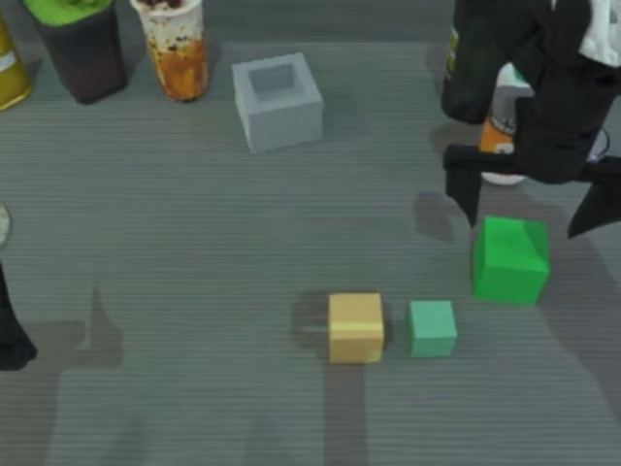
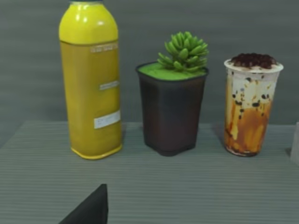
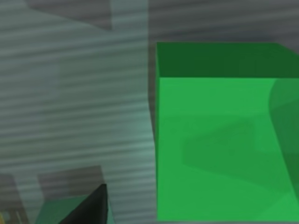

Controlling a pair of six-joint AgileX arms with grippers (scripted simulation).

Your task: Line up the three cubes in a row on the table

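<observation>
Three cubes rest on the ribbed grey table [image 1: 194, 243]. The pale yellow cube [image 1: 355, 327] and the small teal-green cube [image 1: 432, 328] sit side by side near the front middle, a small gap between them. The larger bright green cube [image 1: 509, 257] stands to their right and slightly farther back, out of their line. My right gripper [image 1: 524, 227] hovers over it, open, with one finger on each side and nothing held. The right wrist view is filled by the bright green cube [image 3: 219, 149], with the teal-green cube [image 3: 51, 210] at a corner behind one dark finger [image 3: 93, 207]. My left arm [image 1: 12, 340] is parked at the left edge.
A grey hollow block [image 1: 277, 99] stands at the back middle. At the back left are a yellow bottle [image 2: 93, 84], a potted succulent [image 2: 172, 107] and a bubble tea cup [image 2: 250, 107]. A dark bottle [image 1: 471, 78] and a white-orange container [image 1: 500, 126] stand behind the right arm.
</observation>
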